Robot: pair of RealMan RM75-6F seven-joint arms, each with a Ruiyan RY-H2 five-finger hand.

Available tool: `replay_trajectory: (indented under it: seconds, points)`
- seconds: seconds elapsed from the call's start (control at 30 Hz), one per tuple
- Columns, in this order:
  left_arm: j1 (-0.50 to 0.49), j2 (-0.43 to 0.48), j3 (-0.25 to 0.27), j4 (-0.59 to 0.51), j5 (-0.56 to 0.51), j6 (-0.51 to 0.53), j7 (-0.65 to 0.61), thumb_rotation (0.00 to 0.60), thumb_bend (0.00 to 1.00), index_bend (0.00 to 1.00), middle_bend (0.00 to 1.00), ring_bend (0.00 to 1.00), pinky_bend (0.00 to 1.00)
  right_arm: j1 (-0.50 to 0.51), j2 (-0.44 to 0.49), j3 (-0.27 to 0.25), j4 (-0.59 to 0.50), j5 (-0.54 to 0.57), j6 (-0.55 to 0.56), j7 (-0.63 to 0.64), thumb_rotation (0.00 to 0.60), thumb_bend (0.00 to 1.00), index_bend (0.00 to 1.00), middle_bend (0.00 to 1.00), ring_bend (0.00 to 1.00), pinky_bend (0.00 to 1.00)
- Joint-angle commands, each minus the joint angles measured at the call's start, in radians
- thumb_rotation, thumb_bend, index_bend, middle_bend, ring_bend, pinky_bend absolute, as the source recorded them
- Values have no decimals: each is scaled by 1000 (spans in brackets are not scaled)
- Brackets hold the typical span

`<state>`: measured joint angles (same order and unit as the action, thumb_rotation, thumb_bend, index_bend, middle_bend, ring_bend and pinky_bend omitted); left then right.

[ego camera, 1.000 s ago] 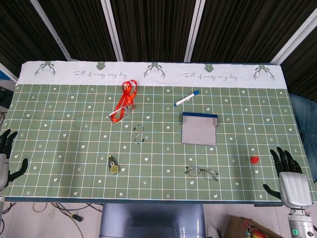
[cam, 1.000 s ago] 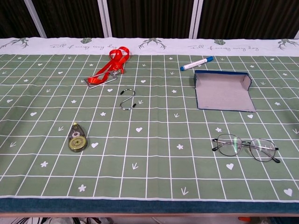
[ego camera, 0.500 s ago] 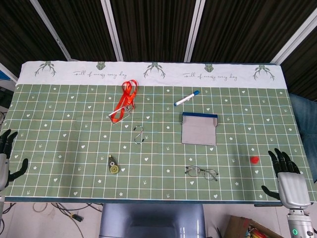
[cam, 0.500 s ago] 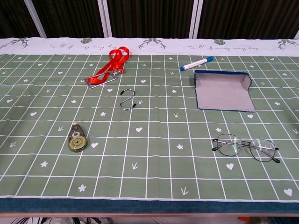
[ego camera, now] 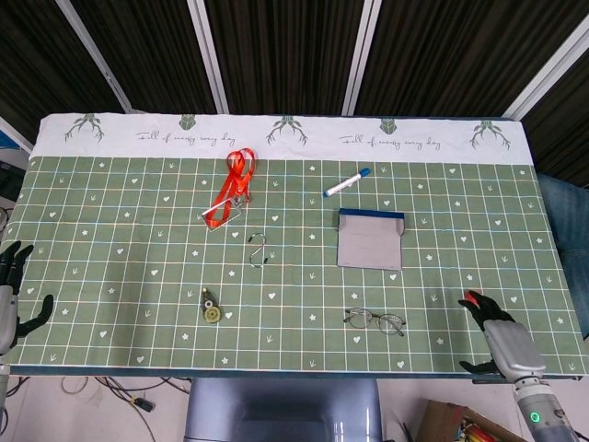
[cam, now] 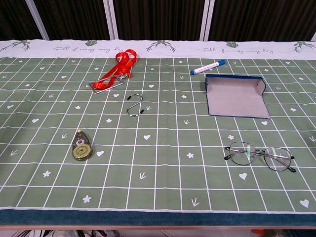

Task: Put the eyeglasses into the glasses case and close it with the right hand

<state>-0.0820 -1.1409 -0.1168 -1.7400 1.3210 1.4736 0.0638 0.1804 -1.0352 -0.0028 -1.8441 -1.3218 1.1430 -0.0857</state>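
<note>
Right hand (ego camera: 498,336) sits over the near right corner of the table (ego camera: 110,230), fingers spread and pointing away from the robot, holding nothing. Its fingertips overlap a small red object (ego camera: 473,296) lying on the cloth; whether they touch it cannot be told. The chest view does not show this hand.

Left hand (ego camera: 11,295) is at the near left edge of the table, partly cut off by the frame. Its fingers are apart and empty.

Eyeglasses (cam: 260,155) lie on the green checked cloth near the front edge, right of centre, lenses side by side and temples folded. They are left of the right hand and apart from it.

Glasses case (cam: 235,95) lies open and flat directly behind the eyeglasses, farther from the robot. Its grey lining faces up and a dark blue rim stands along its far edge. The case and the eyeglasses do not touch.

Other items on the cloth:
- A blue-capped white marker (cam: 207,67) lies at an angle just behind the case.
- A metal S-hook (cam: 135,105) lies near the centre.
- A red lanyard (cam: 115,74) with a metal clip lies behind and left of the hook.
- A correction tape dispenser (cam: 81,146) lies left of centre toward the front.
</note>
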Motion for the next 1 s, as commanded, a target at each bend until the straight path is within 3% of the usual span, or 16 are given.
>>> replay_trajectory:
  seconds: [0.03,0.2,0.47,1.0]
  points:
    - [-1,1,1,1,-2,-4,4,600,394,61,0,0,0,61,21,38,-61,81,-70,-26,600,193,214,0,33,199]
    - [-1,2,0,-2,-4,-5,-1,600,394,60,0,0,0,105,-8,63,-104,149,-99,-92,600,260,280,0,33,199]
    - [-2,6,1,-3,-5,-10,-5,600,394,60,0,0,0,191,-122,103,-147,335,-114,-246,600,287,313,0,33,199]
    - [-5,14,4,-3,-7,-23,-10,600,394,74,0,0,0,316,-328,147,-100,612,-54,-412,600,372,388,0,33,199]
